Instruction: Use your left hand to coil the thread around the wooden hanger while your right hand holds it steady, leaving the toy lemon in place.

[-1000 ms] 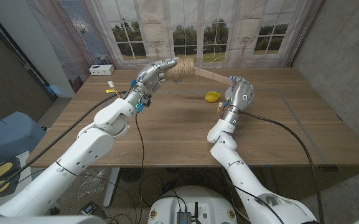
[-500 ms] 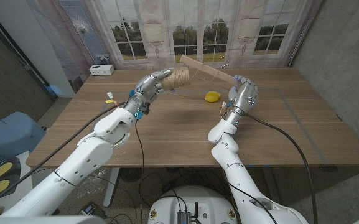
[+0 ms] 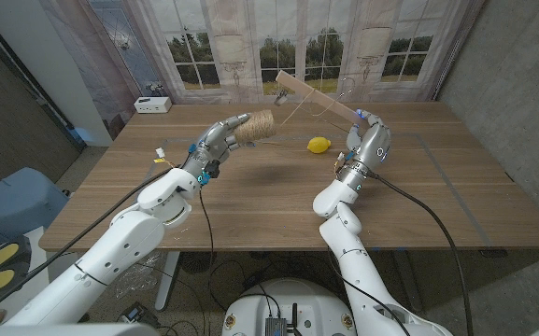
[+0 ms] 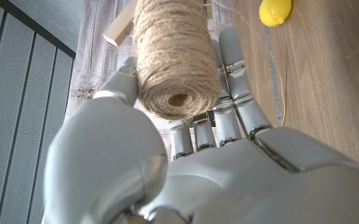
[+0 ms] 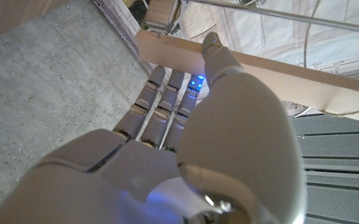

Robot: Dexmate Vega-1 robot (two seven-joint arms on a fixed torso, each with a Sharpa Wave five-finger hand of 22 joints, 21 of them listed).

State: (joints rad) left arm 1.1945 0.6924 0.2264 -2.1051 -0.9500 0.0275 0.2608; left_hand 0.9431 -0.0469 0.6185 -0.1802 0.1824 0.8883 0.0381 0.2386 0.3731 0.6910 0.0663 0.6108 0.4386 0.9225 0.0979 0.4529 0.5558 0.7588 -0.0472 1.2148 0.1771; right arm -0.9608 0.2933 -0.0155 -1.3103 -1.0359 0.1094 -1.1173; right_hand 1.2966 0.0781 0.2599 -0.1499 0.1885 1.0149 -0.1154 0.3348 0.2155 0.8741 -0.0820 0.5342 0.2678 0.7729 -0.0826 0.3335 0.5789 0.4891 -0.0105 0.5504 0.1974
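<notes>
1. Over the last second the left hand point(image 3: 220, 138) has carried the spool of twine point(image 3: 259, 125) down and toward the left of the head view, away from the wooden hanger point(image 3: 314, 97), and the hanger's free end now points higher, into the upper middle of the frame.
2. A thin strand point(image 3: 294, 112) runs from the spool up toward the hanger, so the thread looks drawn out and ready for another turn; I judge the coiling to be under way, not finished, though how many wraps sit on the wood is too small to tell.
3. The left hand grips the spool between thumb and fingers, as the left wrist view shows plainly.
4. The right hand point(image 3: 366, 142), right of centre, clasps the near end of the hanger and holds it tilted above the surface point(image 3: 250, 201).
5. The spool is a fat roll of tan, rough twine; the hanger is a pale, flat wooden bar with a metal hook.
6. The toy lemon point(image 3: 319, 145) lies on the surface between the 2 hands, touched by neither.
</notes>
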